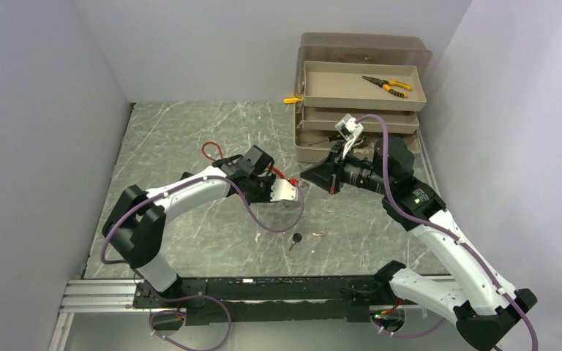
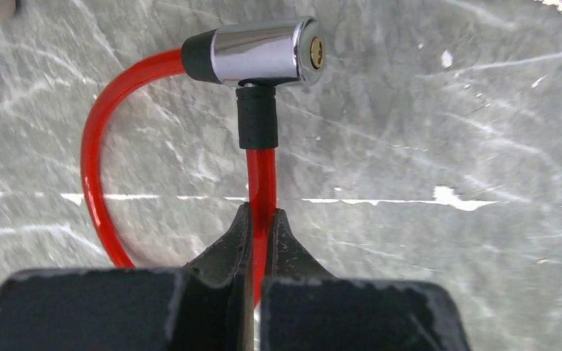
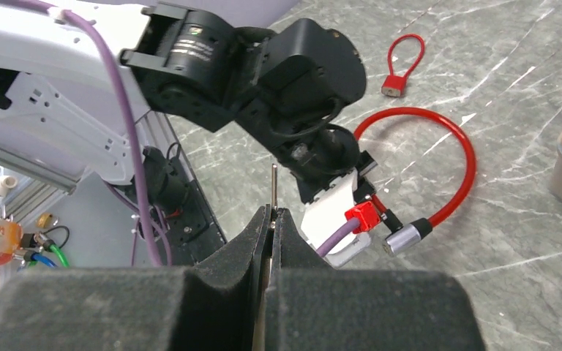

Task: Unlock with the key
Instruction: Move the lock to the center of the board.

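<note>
- Holding: left gripper, closed on the red cable, pinching the straight run just short of its black sleeve.
- Lock barrel: chrome, lying crosswise just ahead of the left gripper's tips and raised off the tabletop. The sleeved cable end is seated in its side, so I judge it locked.
- Keyhole: a brass face on the barrel's end, ahead and to the right of the left gripper. It is bare, with nothing in it.
- Right gripper: closed on the key, whose thin blade stands straight out past the fingertips.
- Key to barrel: in the right wrist view the barrel sits ahead and off to the right of the blade, near but apart, and not lined up with it.
- Spare keys: loose on the tabletop, below and between the two grippers, untouched.
- Small red lock: far ahead of the right gripper and not in play.
- Done, by my reading: lock presented, key in hand.
- Left: bring the blade in line with the keyhole, insert, turn, free the cable end.
</note>
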You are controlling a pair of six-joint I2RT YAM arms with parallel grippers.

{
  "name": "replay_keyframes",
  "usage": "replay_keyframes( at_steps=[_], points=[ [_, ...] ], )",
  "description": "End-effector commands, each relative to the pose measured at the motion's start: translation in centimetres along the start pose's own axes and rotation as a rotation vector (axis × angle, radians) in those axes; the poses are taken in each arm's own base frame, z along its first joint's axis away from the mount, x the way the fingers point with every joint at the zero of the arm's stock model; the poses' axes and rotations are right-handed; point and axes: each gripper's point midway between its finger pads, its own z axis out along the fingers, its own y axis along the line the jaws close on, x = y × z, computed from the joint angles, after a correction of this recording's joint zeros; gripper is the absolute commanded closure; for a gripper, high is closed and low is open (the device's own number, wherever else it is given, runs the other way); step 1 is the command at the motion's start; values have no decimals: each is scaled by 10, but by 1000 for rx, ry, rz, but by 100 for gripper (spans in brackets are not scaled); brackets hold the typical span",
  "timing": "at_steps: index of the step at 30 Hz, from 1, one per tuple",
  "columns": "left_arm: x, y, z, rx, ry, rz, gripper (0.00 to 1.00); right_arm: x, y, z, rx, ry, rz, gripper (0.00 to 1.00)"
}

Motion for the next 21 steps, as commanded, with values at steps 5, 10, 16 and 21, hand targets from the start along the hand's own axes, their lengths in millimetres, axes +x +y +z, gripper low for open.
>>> replay_keyframes(
  at_steps=[5, 10, 16, 21],
  points=[
    [-4, -30, -14, -109, 144, -271, 100, -7, 6, -2, -34, -37, -33, 100],
    [12, -45, -15, -118, 197, -404, 100, -9, 8, -5, -32, -42, -35, 100],
    [9, -61, -18, -111, 148, -530, 100, -7, 6, -2, -35, -35, -18, 100],
    [12, -70, -7, -52, 141, -615, 92, -5, 5, -2, -26, -39, -14, 100]
  ],
)
